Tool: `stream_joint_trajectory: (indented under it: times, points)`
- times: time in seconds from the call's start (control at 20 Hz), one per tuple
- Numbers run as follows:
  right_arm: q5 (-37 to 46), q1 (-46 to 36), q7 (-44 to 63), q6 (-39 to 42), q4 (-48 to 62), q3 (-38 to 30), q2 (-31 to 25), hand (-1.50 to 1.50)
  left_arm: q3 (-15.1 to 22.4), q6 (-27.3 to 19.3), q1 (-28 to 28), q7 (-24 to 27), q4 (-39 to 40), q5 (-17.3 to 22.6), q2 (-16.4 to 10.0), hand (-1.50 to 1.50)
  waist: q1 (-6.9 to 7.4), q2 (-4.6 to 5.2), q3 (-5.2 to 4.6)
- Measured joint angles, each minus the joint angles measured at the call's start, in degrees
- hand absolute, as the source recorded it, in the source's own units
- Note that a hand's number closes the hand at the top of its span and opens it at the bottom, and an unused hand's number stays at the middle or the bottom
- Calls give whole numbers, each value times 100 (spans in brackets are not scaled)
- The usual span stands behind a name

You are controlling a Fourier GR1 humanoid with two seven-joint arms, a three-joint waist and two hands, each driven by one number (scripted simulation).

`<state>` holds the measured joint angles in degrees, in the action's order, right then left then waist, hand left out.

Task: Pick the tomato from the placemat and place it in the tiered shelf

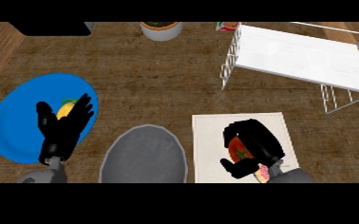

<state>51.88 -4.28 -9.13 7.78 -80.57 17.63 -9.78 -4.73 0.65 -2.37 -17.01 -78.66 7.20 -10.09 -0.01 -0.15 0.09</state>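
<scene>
Grasp step: your right hand (254, 140) curls round the tomato (237, 151), low on the placemat (210, 133). Left hand (64, 126) rests open over the blue plate (21, 118). Next move, as I judge it: lift clear, then carry to the tiered shelf (294, 57), which is close by

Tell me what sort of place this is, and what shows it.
Most likely a kitchen counter: a wood-grain top carries a white wire tiered shelf, a blue plate and a grey plate, and a placemat where the right hand curls round a tomato.
</scene>
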Motion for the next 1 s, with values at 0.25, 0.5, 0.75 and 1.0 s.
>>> stream_joint_trajectory:
  times: [0.25, 0.5, 0.75, 1.0]
  points:
    - [-67, -172, 1749, 234, -13, -345, 618, 150, -3, -11, 51, -50, -119, -13, -20, 0, 11, 5, -8]
    - [-265, -410, 3313, 53, -865, -96, 869, 150, -18, 48, 45, -36, -55, -3, -33, 0, -10, -6, -6]
    - [7, -649, 4429, -82, -2218, 230, 945, 150, -24, 29, 106, -6, -81, -11, 3, 0, -45, -29, -7]
    - [401, -1279, 5697, 470, -3642, 172, 961, 150, -91, 41, 23, 2, 40, 14, -19, 0, -86, -42, -5]
